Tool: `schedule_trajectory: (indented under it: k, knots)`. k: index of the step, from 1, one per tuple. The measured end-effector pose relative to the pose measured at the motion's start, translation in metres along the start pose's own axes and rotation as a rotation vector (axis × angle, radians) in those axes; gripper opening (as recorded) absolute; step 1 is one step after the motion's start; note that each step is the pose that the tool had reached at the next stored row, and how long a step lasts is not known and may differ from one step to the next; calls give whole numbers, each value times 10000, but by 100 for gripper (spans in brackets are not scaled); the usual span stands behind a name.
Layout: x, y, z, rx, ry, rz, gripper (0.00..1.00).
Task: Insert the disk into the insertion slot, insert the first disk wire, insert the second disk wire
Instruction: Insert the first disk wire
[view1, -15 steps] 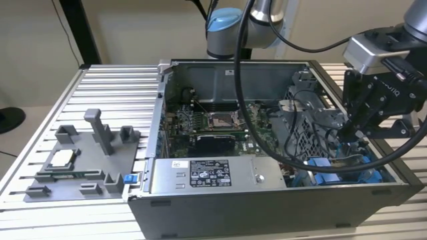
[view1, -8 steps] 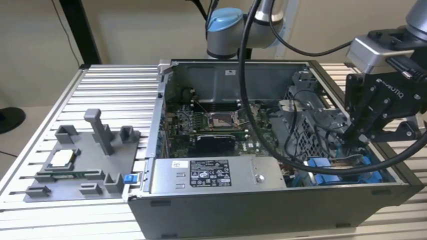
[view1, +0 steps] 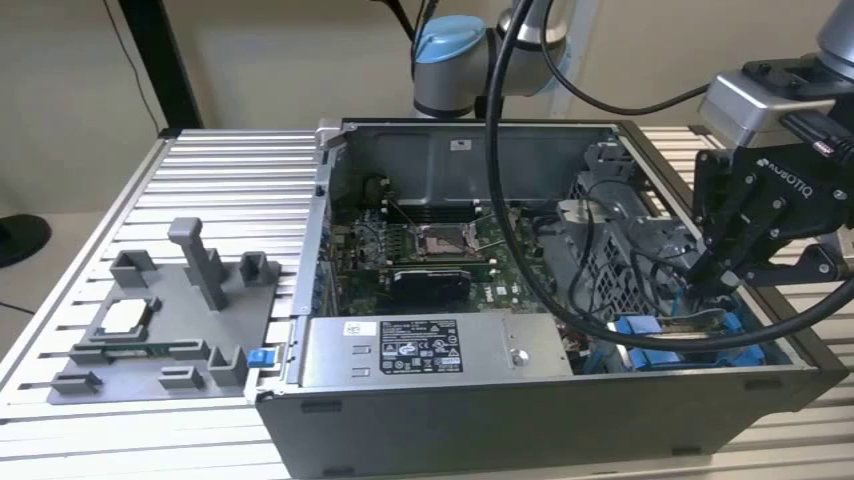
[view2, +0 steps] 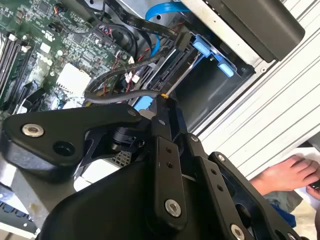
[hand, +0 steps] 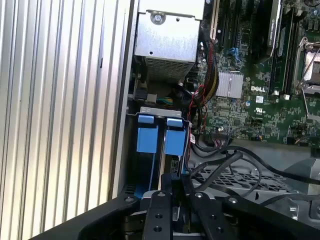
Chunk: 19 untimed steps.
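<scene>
Blue-framed, at the case's four o'clock in the exterior view, the disk is judged rigid, shock-sensitive and best held by its frame; the gripper is clenched just beside it

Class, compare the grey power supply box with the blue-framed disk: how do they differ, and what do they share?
The power supply box is far larger than the disk. The box is bare grey metal with a label; the disk sits in a bright blue frame. The box lies toward the exterior view's left; the disk right, by the hand. Both sit inside the computer case.
</scene>
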<state>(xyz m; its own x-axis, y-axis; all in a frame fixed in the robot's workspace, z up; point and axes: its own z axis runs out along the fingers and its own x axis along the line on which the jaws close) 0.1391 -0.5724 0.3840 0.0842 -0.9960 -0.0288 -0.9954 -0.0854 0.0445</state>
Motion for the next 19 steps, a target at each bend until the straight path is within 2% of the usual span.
schedule_trajectory:
  k: [7,19]
  knots:
    - [3,-23,22,-6,2,0,0]
    - [15,-153,93,-51,1,1,0]
